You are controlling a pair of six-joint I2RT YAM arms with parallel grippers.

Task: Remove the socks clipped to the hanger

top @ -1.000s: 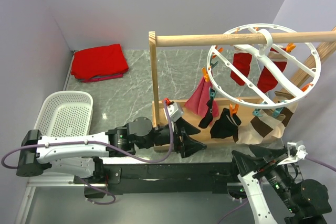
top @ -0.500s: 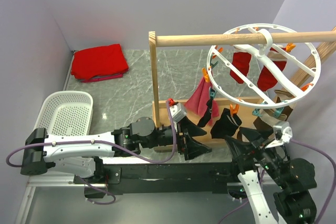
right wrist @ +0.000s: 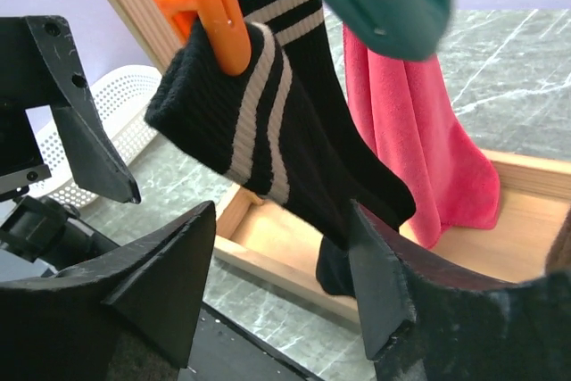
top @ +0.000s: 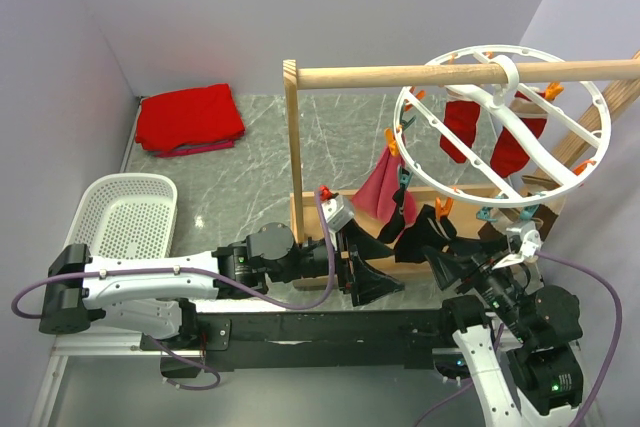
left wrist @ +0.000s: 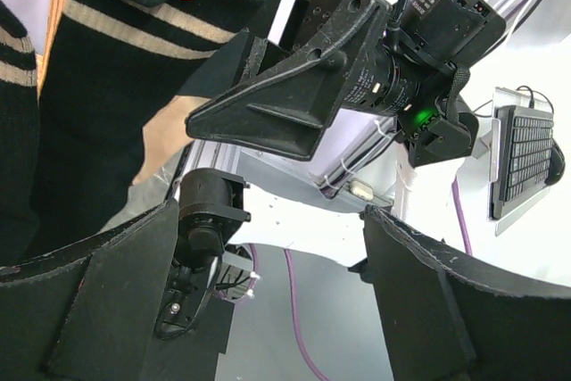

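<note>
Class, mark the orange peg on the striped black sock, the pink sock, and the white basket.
orange peg (right wrist: 212, 6), right wrist view, its arm
pink sock (right wrist: 419, 140), right wrist view, middle fabric
white basket (top: 125, 222), top view, mesh floor

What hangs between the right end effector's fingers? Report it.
Right wrist view: the black striped sock, on an orange peg, hangs between the fingers of the right end effector.

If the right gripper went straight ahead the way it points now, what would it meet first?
Most likely the black sock with cream stripes hanging from an orange plastic peg, right ahead of the open right gripper; depth is unclear.
</note>
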